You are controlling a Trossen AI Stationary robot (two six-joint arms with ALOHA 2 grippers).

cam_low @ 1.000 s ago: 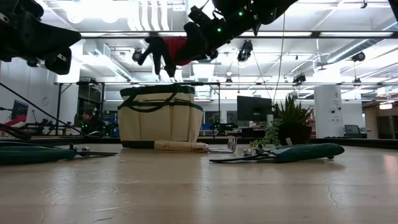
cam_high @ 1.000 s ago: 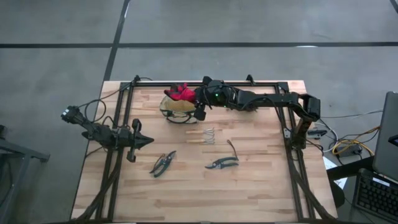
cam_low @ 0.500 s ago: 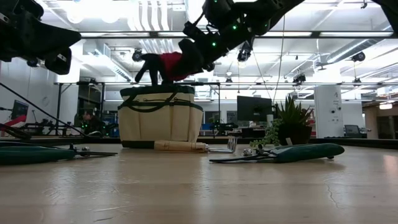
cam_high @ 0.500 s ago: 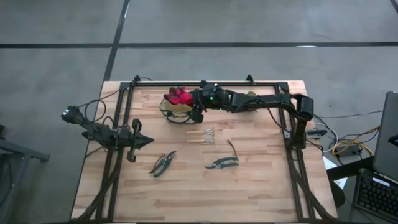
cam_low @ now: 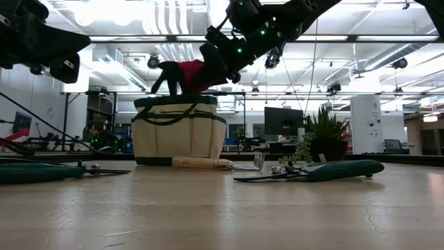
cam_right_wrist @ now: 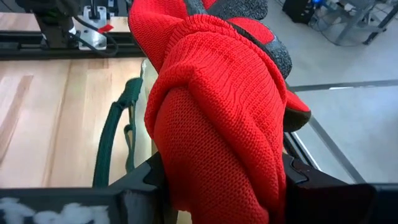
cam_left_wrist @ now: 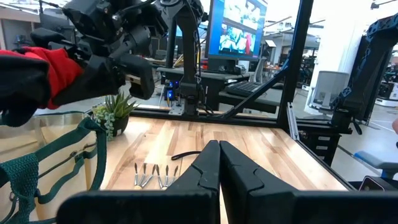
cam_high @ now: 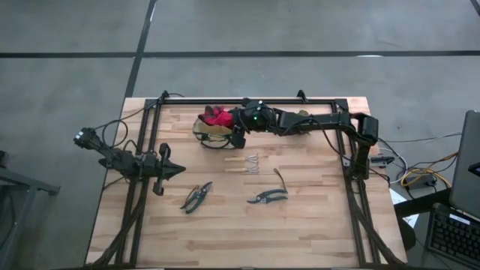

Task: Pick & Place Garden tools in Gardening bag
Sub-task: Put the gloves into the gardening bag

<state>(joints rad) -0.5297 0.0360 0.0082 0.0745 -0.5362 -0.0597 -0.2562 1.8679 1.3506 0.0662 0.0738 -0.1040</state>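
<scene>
Overhead, the wooden bench (cam_high: 247, 225) carries everything, with a dark arm at each side. The right arm reaches across the far edge, and its pincer (cam_high: 229, 122) hangs just above the gardening bag (cam_high: 213, 133), a round tan tote with dark green trim and handles standing upright near the far edge. That right pincer is clamped on a red knitted glove (cam_right_wrist: 211, 118) with dark rubbery parts; from table height the glove (cam_low: 186, 74) sits just over the bag's open top (cam_low: 179, 130), and whether it touches the rim cannot be told. The left arm waits well apart at the near left, its pincer (cam_high: 174, 170) pressed fully closed and holding nothing. On the bare wood lie two pruning shears: one pair (cam_high: 196, 196) near the left pincer, the other (cam_high: 267, 196) toward the right. Between the shears and the bag lie two thin wooden-handled rakes (cam_high: 241, 163), their metal tines pointing right. Beside the bag, the left wrist view catches a small green plant (cam_left_wrist: 115, 107).
</scene>
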